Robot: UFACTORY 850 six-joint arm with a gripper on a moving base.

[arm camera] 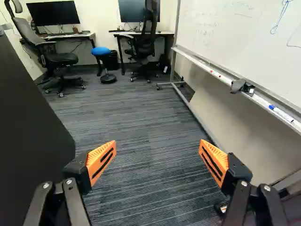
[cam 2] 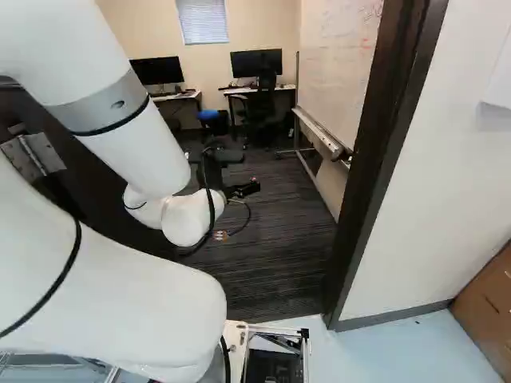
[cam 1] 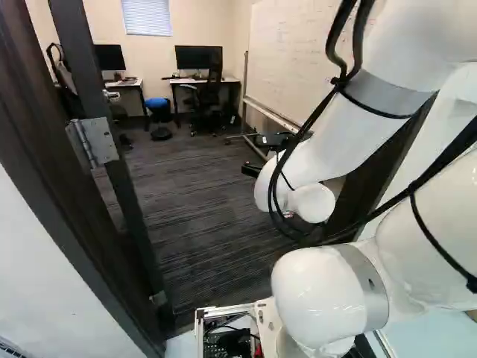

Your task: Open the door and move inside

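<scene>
The gripper (cam 2: 243, 190) was released: its two fingers stood wide apart, orange pads (arm camera: 101, 160) facing each other, with nothing between them. In the wrist view, the gripper (arm camera: 157, 147) pointed along the striped carpet (arm camera: 136, 110) of the room. The white arm (cam 1: 298, 164) extended through the doorway.

The door (arm camera: 28, 127) was open and was positioned at the left of the doorway, beside one finger in the wrist view; contact between the two could not be determined. A metal hinge (cam 1: 102, 140) was visible near the door's edge in the left base view. The dark door frame (cam 2: 382, 152) bounded the opposite side at the right of the right base view.

On the other finger's side, a whiteboard (arm camera: 221, 33) stood on a metal stand, with markers (arm camera: 281, 113) on its tray. At the far end of the room, two desks (arm camera: 162, 33) each supported a monitor (arm camera: 54, 13). A blue-topped stool (arm camera: 100, 51) was located between a grey-backed chair (arm camera: 28, 32) and a black chair (arm camera: 145, 44). A blind (cam 1: 146, 16) covered the window above. Outside the room, a brown cabinet (cam 2: 489, 311) stood at the right of the right base view.
</scene>
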